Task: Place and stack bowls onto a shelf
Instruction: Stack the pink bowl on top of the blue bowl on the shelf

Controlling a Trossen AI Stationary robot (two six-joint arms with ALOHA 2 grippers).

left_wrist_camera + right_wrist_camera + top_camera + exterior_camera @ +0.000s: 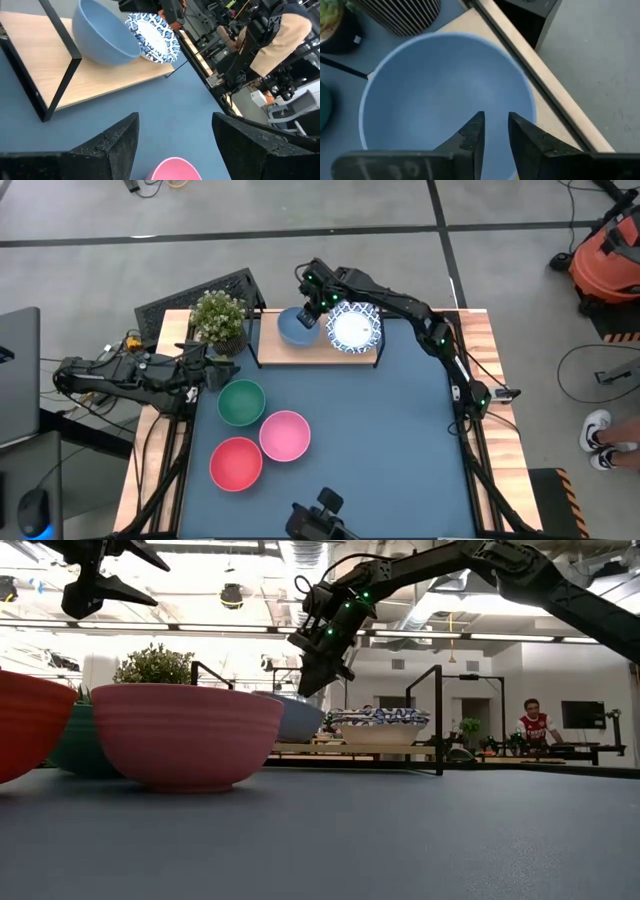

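Note:
The blue bowl (294,327) sits tilted at the left end of the light-wood shelf (318,352). Beside it on the board sits a stack of white bowls with blue pattern (354,328). My right gripper (309,311) hangs just above the blue bowl (445,85), its fingers a narrow gap apart over the bowl's inside, with nothing between them. My left gripper (175,135) is open, held above the table's left side near the green bowl (241,402). The pink bowl (285,434) and red bowl (236,463) stand on the blue mat.
A potted plant (220,320) stands at the table's far left, next to the shelf. The shelf's black wire frame (438,715) rises above the board. The blue mat's right half (400,440) is bare. A person (533,725) sits far behind the table.

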